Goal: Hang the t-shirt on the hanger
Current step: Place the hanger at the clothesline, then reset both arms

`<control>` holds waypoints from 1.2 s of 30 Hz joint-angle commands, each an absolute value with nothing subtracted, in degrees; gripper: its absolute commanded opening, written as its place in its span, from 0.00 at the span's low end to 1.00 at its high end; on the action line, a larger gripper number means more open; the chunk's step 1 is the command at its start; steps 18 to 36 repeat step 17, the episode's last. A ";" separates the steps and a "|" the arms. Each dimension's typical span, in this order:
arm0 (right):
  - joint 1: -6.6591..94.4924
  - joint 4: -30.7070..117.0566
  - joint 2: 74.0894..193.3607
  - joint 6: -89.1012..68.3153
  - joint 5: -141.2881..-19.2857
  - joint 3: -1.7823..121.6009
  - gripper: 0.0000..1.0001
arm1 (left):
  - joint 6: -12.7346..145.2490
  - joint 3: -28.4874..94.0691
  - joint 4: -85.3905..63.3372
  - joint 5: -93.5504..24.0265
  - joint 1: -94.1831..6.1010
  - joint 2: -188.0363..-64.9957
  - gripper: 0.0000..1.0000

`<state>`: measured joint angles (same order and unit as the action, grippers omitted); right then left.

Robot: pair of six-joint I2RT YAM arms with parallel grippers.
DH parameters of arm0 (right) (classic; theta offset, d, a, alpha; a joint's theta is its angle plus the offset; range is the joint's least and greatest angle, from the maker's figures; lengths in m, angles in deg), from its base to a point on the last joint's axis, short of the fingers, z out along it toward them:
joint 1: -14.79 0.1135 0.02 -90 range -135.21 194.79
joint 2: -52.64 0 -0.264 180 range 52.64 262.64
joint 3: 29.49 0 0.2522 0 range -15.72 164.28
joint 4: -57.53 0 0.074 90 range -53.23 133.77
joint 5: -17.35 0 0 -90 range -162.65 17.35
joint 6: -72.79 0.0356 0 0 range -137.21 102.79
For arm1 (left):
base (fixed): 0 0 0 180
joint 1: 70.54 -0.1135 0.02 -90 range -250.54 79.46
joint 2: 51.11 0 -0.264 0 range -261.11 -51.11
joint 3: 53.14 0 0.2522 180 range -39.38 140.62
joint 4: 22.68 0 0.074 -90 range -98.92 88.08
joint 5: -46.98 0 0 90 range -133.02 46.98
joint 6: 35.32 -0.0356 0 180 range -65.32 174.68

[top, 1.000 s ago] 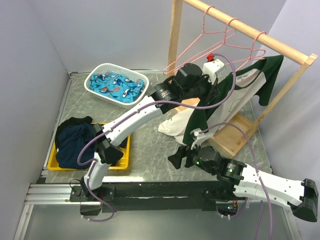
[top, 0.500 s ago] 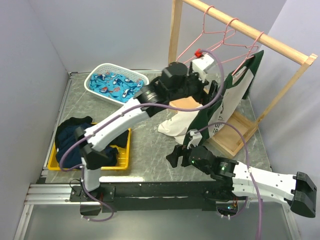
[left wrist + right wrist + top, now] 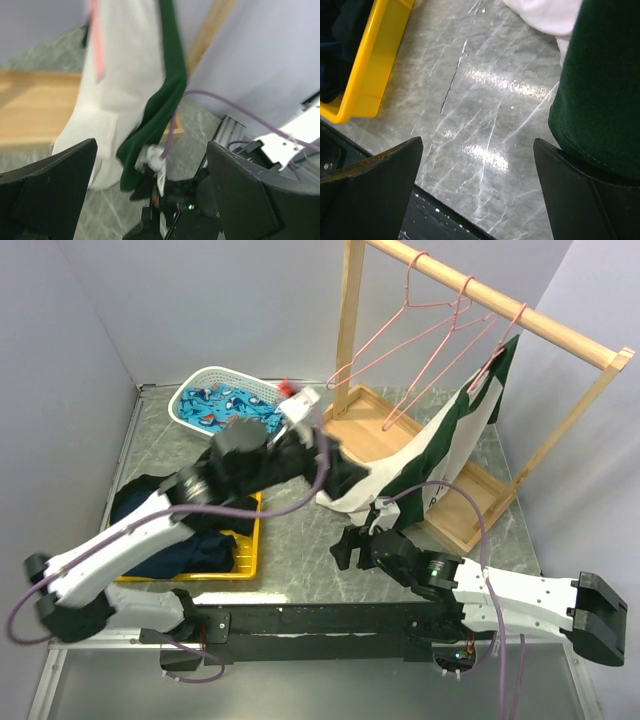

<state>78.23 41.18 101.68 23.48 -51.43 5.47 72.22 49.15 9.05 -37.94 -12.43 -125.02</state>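
The t-shirt (image 3: pixel 440 440), white with dark green sleeves, hangs from the rightmost pink hanger (image 3: pixel 497 352) on the rail and drapes down to the table. My left gripper (image 3: pixel 345 475) is open just left of its lower hem and holds nothing. In the left wrist view the white body (image 3: pixel 125 75) and a green sleeve (image 3: pixel 160 110) hang ahead of the open left gripper (image 3: pixel 150 200). My right gripper (image 3: pixel 347 545) is open low over the table. In its wrist view the right gripper (image 3: pixel 477 190) is empty, with a green sleeve (image 3: pixel 600 100) beside its right finger.
Two more pink hangers (image 3: pixel 420 315) hang on the wooden rail (image 3: pixel 470 295), whose base (image 3: pixel 470 525) lies on the table. A white basket (image 3: pixel 215 372) with blue fish cloth stands at the back left. A yellow tray (image 3: pixel 250 540) holds a dark navy garment (image 3: pixel 150 510).
My left gripper opened and let go of the t-shirt, then drew back left and toward the near edge. The shirt swung down to hang from the hanger. The right arm moved slightly lower.
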 commanded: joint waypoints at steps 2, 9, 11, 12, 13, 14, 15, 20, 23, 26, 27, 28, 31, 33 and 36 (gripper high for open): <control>78.86 45.52 104.49 23.22 -47.07 10.11 1.00 | 82.88 30.70 7.78 -54.08 -12.36 -111.95 0.96; 78.95 47.28 110.12 22.69 -46.02 13.71 1.00 | 94.30 11.19 7.08 -64.55 -12.36 -104.55 0.96; 78.95 47.55 111.26 22.87 -45.84 14.51 1.00 | 96.86 8.62 5.41 -65.26 -12.36 -103.76 0.96; 78.95 47.72 111.53 22.96 -45.67 14.60 1.00 | 97.04 6.78 4.79 -64.82 -12.36 -103.58 0.96; 78.95 47.99 111.71 22.96 -45.66 14.60 1.00 | 97.56 6.07 4.44 -64.56 -12.36 -103.67 0.96; 78.95 48.08 112.05 22.87 -45.66 14.60 1.00 | 97.83 5.54 3.83 -64.56 -12.36 -103.84 0.96; 78.95 47.99 112.06 22.87 -45.58 14.60 1.00 | 98.01 4.84 3.65 -64.56 -12.36 -104.19 0.96; 78.86 47.20 112.32 22.61 -45.58 15.12 1.00 | 99.06 4.65 3.91 -65.51 -12.36 -104.81 0.96; 78.86 47.20 112.32 22.61 -45.58 15.12 1.00 | 99.06 4.65 3.91 -65.51 -12.36 -104.81 0.96; 78.86 47.20 112.32 22.61 -45.58 15.12 1.00 | 99.06 4.65 3.91 -65.51 -12.36 -104.81 0.96; 78.86 47.20 112.32 22.61 -45.58 15.12 1.00 | 99.06 4.65 3.91 -65.51 -12.36 -104.81 0.96; 78.86 47.20 112.32 22.61 -45.58 15.12 1.00 | 99.06 4.65 3.91 -65.51 -12.36 -104.81 0.96; 78.86 47.20 112.32 22.61 -45.58 15.12 1.00 | 99.06 4.65 3.91 -65.51 -12.36 -104.81 0.96; 78.86 47.20 112.32 22.61 -45.58 15.12 1.00 | 99.06 4.65 3.91 -65.51 -12.36 -104.81 0.96; 78.86 47.20 112.32 22.61 -45.58 15.12 1.00 | 99.06 4.65 3.91 -65.51 -12.36 -104.81 0.96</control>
